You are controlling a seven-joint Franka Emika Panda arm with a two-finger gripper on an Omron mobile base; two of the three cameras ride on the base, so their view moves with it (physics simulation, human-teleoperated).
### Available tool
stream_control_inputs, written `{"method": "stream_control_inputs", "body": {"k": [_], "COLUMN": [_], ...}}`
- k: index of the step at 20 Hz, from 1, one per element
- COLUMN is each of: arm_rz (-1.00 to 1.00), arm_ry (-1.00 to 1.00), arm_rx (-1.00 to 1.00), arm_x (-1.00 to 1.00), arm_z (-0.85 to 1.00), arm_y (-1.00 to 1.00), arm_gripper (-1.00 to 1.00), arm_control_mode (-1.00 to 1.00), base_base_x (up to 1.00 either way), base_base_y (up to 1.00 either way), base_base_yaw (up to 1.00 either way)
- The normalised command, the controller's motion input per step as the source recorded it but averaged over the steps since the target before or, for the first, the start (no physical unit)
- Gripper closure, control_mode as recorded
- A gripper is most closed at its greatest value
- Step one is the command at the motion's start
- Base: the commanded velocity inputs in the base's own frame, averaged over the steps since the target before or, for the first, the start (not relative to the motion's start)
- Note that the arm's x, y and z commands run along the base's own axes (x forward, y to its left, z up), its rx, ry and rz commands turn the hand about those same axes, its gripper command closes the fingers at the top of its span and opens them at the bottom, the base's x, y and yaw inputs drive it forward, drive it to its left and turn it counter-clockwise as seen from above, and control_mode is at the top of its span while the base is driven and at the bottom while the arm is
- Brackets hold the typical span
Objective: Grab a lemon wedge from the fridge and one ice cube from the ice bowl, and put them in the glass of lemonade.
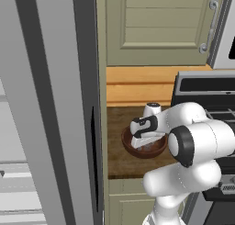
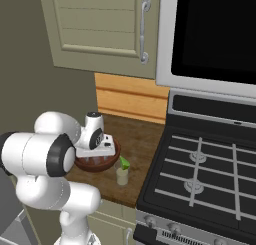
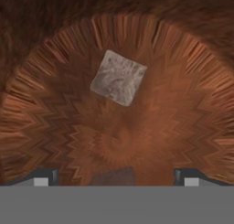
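Fridge: we see the tall grey fridge [image 1: 50, 104] with its door swung open across the left base view, from 12 down to 7 o'clock; pale shelves show at 8 o'clock.
Stove: the black gas range with grey grates [image 2: 210, 164] sits at 4 o'clock in the right base view, touching the counter's right edge.
Cabinet: we see a beige panelled upper cabinet with a curved metal handle [image 2: 100, 29] at 12 o'clock in the right base view.
Counter: the dark brown wooden countertop [image 2: 145, 139] lies between fridge and range.
Ice bowl: the wide, shallow, reddish-brown wooden ice bowl [image 1: 137, 150] rests on the counter at centre of the left base view, under the hand.
Gripper: the white two-finger gripper [image 3: 116, 177] hangs over the bowl, pointing down into it; we see its jaws spread wide with an ice cube between them.
Glass: the short, pale yellowish glass of lemonade [image 2: 121, 176] stands just beside the bowl, at its 4 o'clock in the right base view.
Lemon wedge: the tiny yellow-green lemon wedge [image 2: 123, 163] sits at the glass's mouth.
Ice cube: we see another grey-white translucent ice cube [image 3: 118, 77] on the bowl's floor, at 12 o'clock in the hand view, apart from the fingertips.
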Motion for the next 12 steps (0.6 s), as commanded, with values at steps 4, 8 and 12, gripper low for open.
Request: {"method": "stream_control_inputs", "body": {"k": [4, 8, 12], "arm_rz": [0.0, 0.0, 0.0], "arm_ry": [-0.01, -0.01, -0.02], "arm_rx": [0.0, 0.0, 0.0], "arm_x": [-0.11, -0.01, 0.0], "arm_z": [0.0, 0.0, 0.0], "arm_y": [0.0, 0.0, 0.0], "arm_gripper": [-1.0, -1.0, -1.0], "arm_control_mode": [-1.0, -1.0, -1.0], "base_base_x": [0.0, 0.0, 0.0], "base_base_y": [0.0, 0.0, 0.0], "base_base_yaw": [0.0, 0.0, 0.0]}}
